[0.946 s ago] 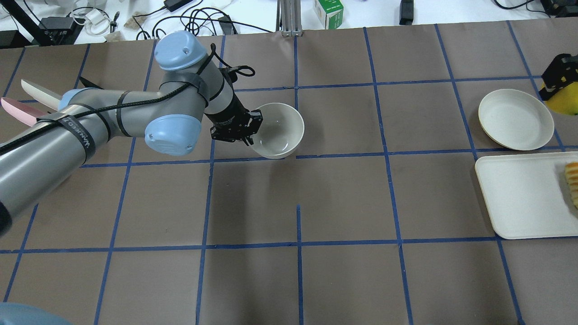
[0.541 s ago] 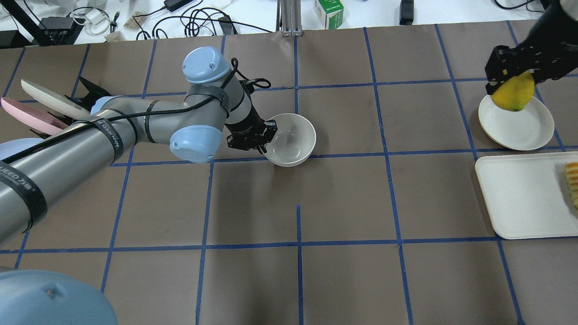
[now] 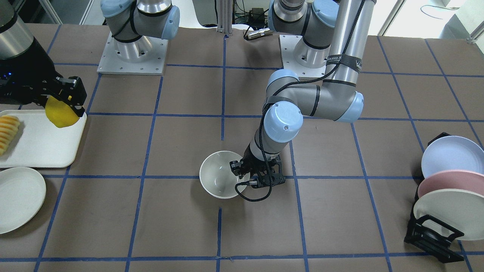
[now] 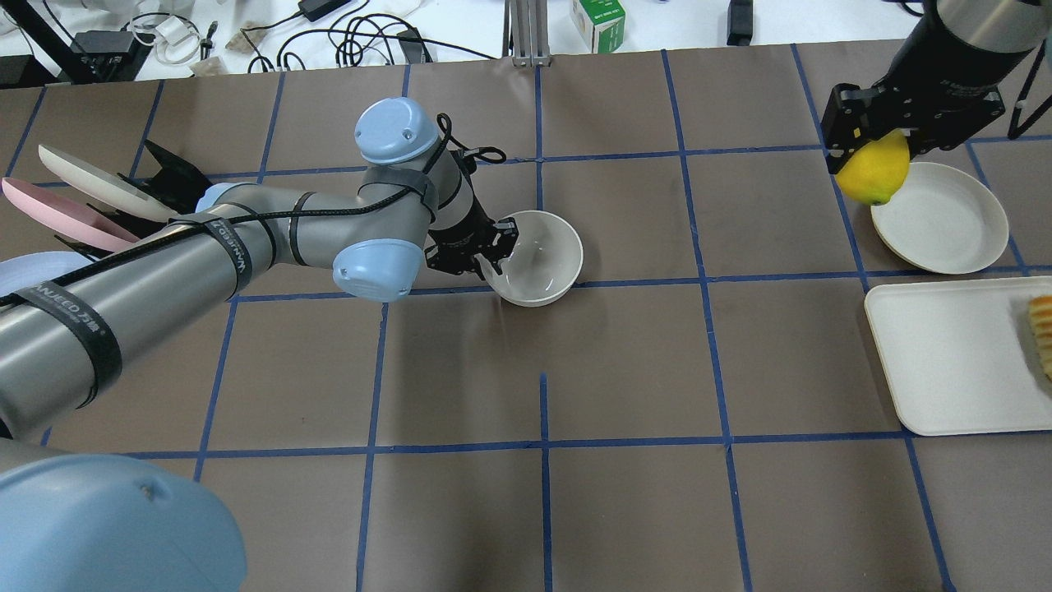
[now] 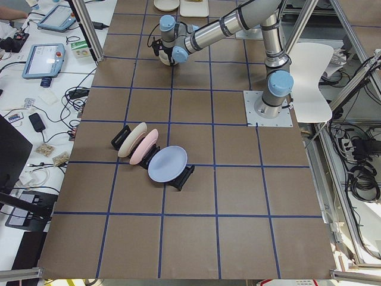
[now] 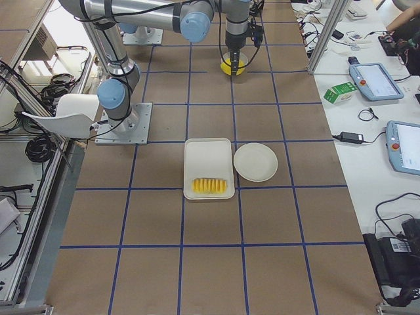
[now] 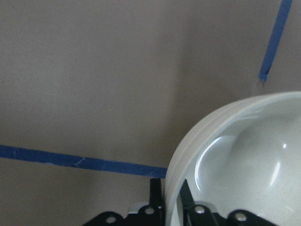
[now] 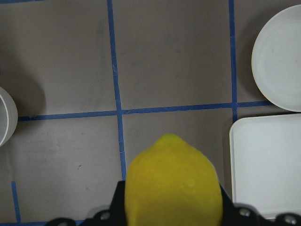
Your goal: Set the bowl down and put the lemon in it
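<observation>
The off-white bowl (image 4: pixel 542 256) is near the table's middle; I cannot tell if it touches the surface. My left gripper (image 4: pixel 496 245) is letting go of the bowl's left rim, one finger inside and one outside, as the left wrist view (image 7: pixel 171 200) shows. The bowl (image 3: pixel 217 174) is empty. My right gripper (image 4: pixel 875 154) is shut on the yellow lemon (image 4: pixel 876 171) and holds it in the air by the flat plate's left edge. The lemon (image 8: pixel 171 183) fills the bottom of the right wrist view, with the bowl's rim (image 8: pixel 4 115) at its left edge.
A shallow off-white plate (image 4: pixel 945 218) and a white tray (image 4: pixel 945 362) with ridged yellow-orange slices (image 4: pixel 1042 329) lie at the right. A black rack with upright pastel plates (image 4: pixel 82 201) stands at the left, behind my left arm.
My left gripper has carried the bowl to the right. My right gripper has moved left with the lemon, from the table's right edge to the flat plate's left side.
</observation>
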Motion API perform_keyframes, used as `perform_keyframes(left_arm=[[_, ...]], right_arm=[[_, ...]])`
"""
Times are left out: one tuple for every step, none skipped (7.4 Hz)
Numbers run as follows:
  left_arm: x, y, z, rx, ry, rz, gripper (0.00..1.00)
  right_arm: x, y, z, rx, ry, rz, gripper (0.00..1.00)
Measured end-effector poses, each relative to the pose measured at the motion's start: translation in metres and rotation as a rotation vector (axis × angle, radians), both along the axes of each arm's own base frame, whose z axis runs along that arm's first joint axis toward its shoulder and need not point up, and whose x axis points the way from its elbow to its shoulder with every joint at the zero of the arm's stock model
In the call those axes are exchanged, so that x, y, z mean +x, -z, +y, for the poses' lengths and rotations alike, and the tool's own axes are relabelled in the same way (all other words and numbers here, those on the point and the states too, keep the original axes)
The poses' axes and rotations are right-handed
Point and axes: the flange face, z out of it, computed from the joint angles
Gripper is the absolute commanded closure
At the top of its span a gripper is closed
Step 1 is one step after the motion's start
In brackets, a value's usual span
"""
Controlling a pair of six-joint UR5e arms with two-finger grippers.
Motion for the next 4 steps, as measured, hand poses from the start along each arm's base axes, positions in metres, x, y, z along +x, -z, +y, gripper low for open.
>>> perform_keyframes(left_arm=[[0.006, -0.018, -0.005, -0.034, 0.003, -0.011, 0.0], [0.019, -0.039, -0.013, -0.061, 0.017, -0.035, 0.0], [0.038, -0.055, -0.018, -0.058, 0.049, -0.067, 0.0], [0.058, -0.07, -0.021, -0.045, 0.076, -0.095, 0.0]], right_arm=[[0.0, 0.001, 0.0, 0.002, 0.001, 0.0, 0.93], [0.001, 0.001, 0.0, 0.004, 0.0, -0.001, 0.93], [0.001, 0.001, 0.0, 0.005, 0.0, -0.001, 0.93], [0.002, 0.001, 0.0, 0.006, 0.0, -0.002, 0.93]])
